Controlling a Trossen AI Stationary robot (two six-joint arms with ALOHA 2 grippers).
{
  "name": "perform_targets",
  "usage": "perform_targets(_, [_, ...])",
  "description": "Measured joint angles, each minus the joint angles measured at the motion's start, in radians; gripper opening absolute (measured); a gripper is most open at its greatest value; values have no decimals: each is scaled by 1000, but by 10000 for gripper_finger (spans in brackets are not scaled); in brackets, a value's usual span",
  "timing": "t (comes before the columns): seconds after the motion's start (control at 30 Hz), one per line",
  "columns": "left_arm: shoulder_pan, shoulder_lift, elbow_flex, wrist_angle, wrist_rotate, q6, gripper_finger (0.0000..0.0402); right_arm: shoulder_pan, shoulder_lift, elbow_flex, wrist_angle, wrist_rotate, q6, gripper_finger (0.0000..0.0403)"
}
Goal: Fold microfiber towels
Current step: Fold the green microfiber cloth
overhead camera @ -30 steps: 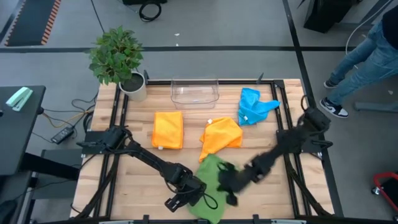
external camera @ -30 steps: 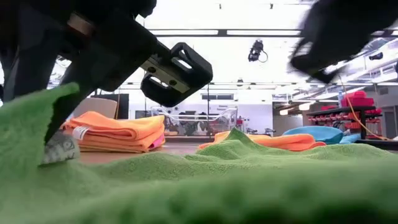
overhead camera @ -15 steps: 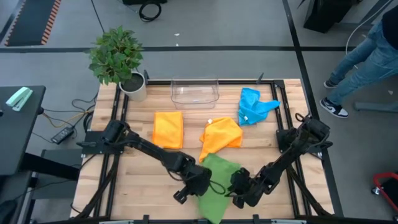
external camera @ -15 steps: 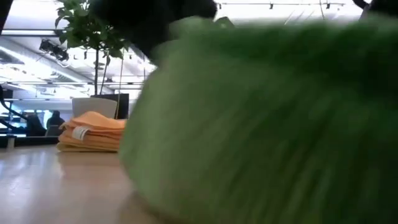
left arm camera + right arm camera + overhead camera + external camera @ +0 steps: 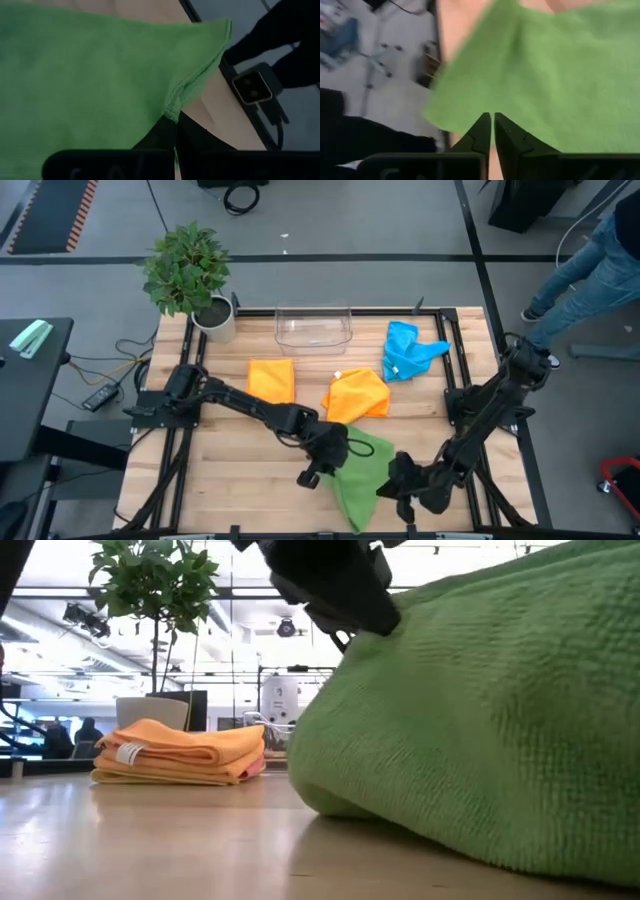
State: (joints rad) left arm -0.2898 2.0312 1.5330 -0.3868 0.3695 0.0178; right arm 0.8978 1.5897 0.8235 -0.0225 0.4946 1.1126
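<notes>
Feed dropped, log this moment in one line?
left claw: shut on green towel | right claw: beside towel edge | orange towel: folded

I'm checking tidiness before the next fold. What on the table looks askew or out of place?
The blue towel lies crumpled near the clear bin, and one orange towel sits skewed and unfolded. The other orange towel is neatly folded.

The high camera is looking straight down on the whole table (image 5: 220, 470). The low one is sitting at tabletop level by the front edge, facing the room. Both wrist cameras are hovering close, sharing the green towel (image 5: 362, 470) with the others.
</notes>
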Motion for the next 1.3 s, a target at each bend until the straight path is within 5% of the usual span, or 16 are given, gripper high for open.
perform_targets(0.57, [51,1,0,34,1,4,13,64,286,339,-95,29,-88,202])
perform_targets(0.87, [53,2,0,29,1,21,14,82,340,399,-163,56,50,211])
perform_targets(1.3, [53,2,0,6,1,23,15,11,422,399,-39,51,67,193])
